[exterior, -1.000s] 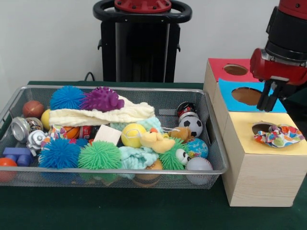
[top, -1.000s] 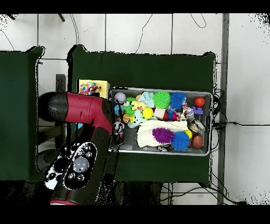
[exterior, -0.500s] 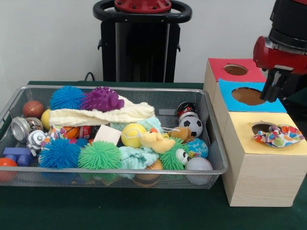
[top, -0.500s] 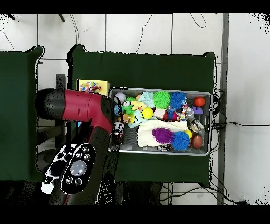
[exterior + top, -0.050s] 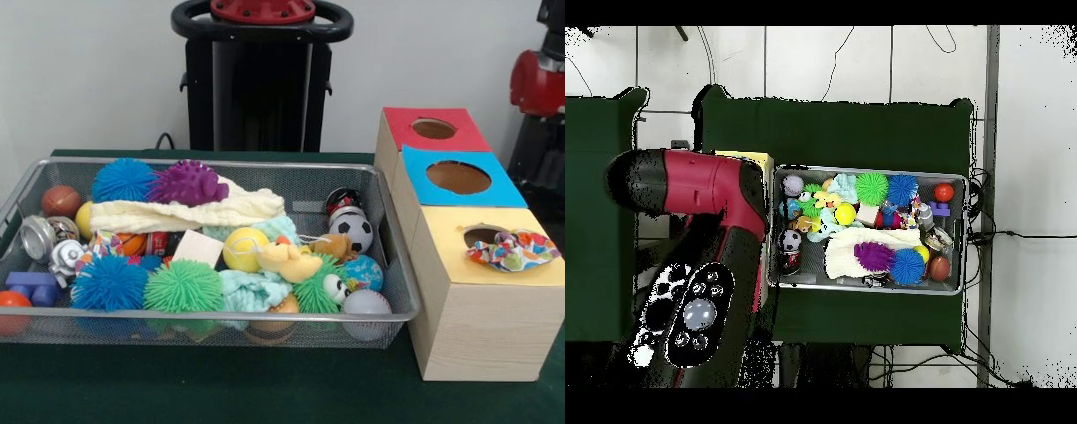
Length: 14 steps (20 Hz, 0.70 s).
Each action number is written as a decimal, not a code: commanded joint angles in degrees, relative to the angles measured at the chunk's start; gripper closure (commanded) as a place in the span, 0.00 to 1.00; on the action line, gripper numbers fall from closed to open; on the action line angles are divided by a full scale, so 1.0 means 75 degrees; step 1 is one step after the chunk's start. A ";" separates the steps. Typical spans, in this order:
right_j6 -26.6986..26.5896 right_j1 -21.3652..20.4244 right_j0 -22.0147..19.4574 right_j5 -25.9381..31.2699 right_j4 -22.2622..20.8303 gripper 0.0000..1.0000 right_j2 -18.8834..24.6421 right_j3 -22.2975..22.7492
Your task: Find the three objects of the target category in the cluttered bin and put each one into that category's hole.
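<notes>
- Colourful cloth (image 5: 514, 249) sits draped at the yellow hole (image 5: 482, 235), not fully in.
- Arm (image 5: 540, 81) is off at the right edge; gripper out of sight, so its state is anyone's guess.
- Next target's in the bin (image 5: 388, 265): come down vertically and pinch the cream cloth (image 5: 181, 213) mid-fold.

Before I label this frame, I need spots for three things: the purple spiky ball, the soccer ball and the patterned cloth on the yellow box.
purple spiky ball (image 5: 188, 183), front view, its middle.
soccer ball (image 5: 357, 233), front view, its face.
patterned cloth (image 5: 516, 249), front view, its bunched middle.
</notes>
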 commanded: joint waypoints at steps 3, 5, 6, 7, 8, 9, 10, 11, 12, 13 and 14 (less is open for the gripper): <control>0.1960 0.0317 -0.0261 0.0639 0.0124 1.00 0.0515 -0.0725; 0.1932 0.0390 -0.0268 0.0501 0.0075 1.00 0.0499 -0.0677; 0.1917 0.0432 -0.0275 0.0387 0.0059 1.00 0.0506 -0.0631; 0.1885 0.0453 -0.0286 0.0230 0.0051 1.00 0.0544 -0.0541; 0.1853 0.0473 -0.0297 0.0073 0.0044 1.00 0.0582 -0.0451; 0.1833 0.0514 -0.0289 -0.0047 0.0009 1.00 0.0587 -0.0360; 0.1824 0.0528 -0.0291 -0.0103 -0.0009 1.00 0.0587 -0.0307; 0.1843 0.0582 -0.0271 -0.0167 -0.0040 1.00 0.0569 -0.0255; 0.1824 0.0593 -0.0275 -0.0259 -0.0051 1.00 0.0580 -0.0202; 0.1818 0.0606 -0.0276 -0.0408 -0.0047 1.00 0.0617 -0.0110; 0.1812 0.0618 -0.0277 -0.0557 -0.0043 1.00 0.0653 -0.0019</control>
